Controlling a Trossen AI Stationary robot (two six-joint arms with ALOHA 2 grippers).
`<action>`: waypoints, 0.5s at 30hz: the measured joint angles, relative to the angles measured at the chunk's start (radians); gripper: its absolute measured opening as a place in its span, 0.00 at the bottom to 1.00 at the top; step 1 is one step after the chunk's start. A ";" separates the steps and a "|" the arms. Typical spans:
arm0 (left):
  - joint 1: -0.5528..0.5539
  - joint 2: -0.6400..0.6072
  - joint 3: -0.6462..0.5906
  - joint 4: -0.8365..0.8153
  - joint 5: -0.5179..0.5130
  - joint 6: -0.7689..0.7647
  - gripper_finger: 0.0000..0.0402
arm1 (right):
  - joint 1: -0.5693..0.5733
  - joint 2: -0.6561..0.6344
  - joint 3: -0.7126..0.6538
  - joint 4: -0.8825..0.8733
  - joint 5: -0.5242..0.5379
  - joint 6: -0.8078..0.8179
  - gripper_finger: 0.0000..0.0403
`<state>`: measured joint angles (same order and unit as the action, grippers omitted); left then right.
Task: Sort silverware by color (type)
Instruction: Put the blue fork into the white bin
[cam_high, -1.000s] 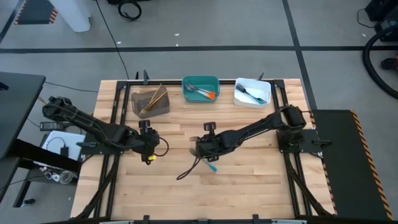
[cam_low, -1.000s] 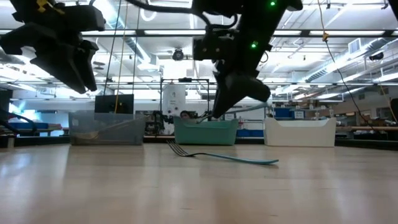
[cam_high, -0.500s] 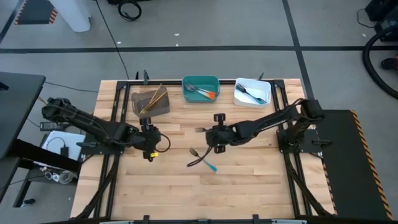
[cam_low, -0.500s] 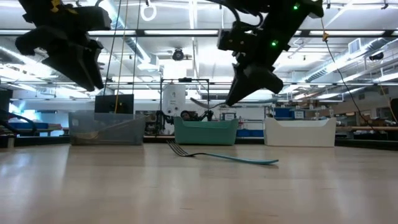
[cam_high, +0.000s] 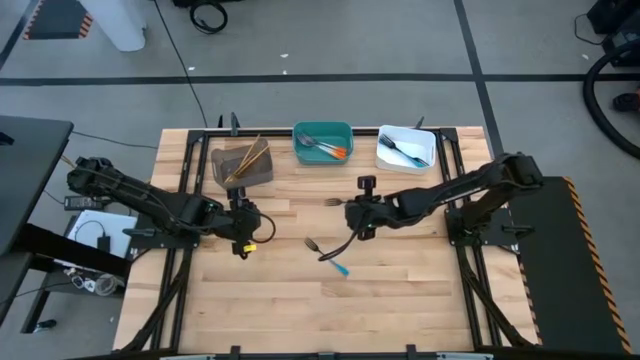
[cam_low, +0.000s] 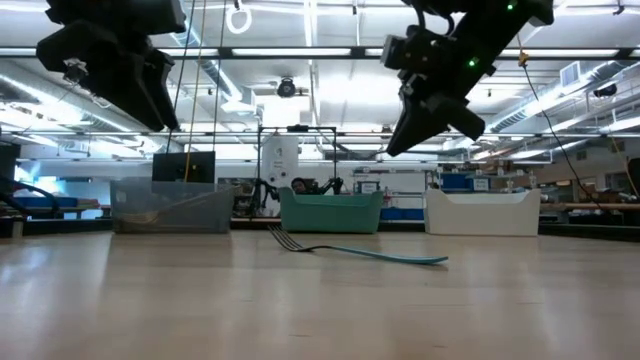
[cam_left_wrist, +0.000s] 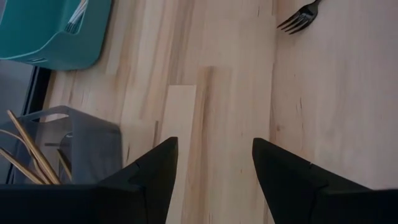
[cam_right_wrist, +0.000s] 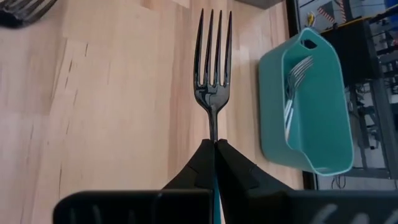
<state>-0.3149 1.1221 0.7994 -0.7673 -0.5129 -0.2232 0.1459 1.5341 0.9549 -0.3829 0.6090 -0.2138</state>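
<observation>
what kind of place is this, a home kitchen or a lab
Likely a robotics lab or workshop, not a kitchen: a wooden table framed by black rails, a concrete floor with loose cables, and shelves and equipment under strip lighting behind.

Grey bin (cam_high: 241, 163), teal bin (cam_high: 322, 133), white bin (cam_high: 408, 160) on wooden table (cam_high: 400, 290)

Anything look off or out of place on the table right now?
Nothing damaged or spilled. One blue-handled fork lies loose on the bare wood, outside the grey bin, teal bin and white bin. The right gripper is shut on a dark fork, held above the table. The left gripper is open, holding nothing.
</observation>
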 joint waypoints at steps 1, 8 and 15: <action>0.000 0.000 0.000 0.001 0.000 0.000 0.54 | 0.000 -0.010 -0.002 -0.004 0.000 -0.001 0.02; -0.003 0.000 0.000 0.006 0.000 -0.006 0.54 | -0.004 -0.082 -0.011 -0.048 0.023 -0.047 0.02; 0.000 0.000 0.000 0.009 -0.002 -0.008 0.54 | -0.042 -0.143 -0.011 -0.084 0.027 -0.104 0.02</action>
<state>-0.3153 1.1221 0.7994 -0.7582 -0.5152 -0.2314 0.1039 1.3907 0.9443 -0.4667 0.6365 -0.3173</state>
